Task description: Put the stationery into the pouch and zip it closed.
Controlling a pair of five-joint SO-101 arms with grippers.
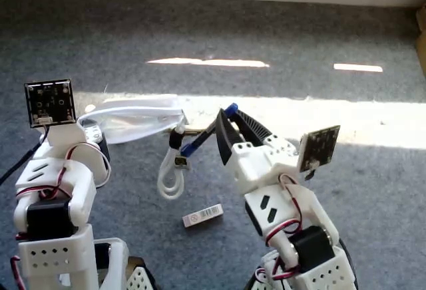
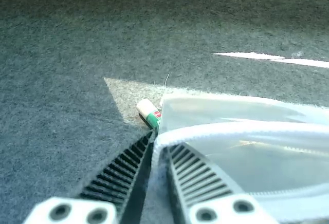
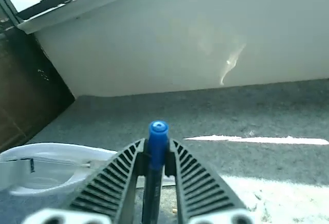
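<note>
Two robot arms sit side by side on a grey carpet (image 1: 319,44) crossed by a band of sunlight. There is one clear pouch (image 1: 136,122), held off the carpet in front of the left arm. The left gripper (image 2: 156,144) is clenched on the pouch's near edge, with the rim pinched between its two ribbed fingers. One green and white glue stick (image 2: 148,113) lies on the carpet just beside the pouch's corner. The right gripper (image 3: 157,149) is clamped around one blue pen (image 3: 158,134), held off the carpet with its blue cap sticking out past the fingertips, close to the pouch's right end. One white looped cord (image 1: 171,180) lies between the arms. One small white block (image 1: 203,215) with a label lies alone on the carpet nearer the arm bases.
</note>
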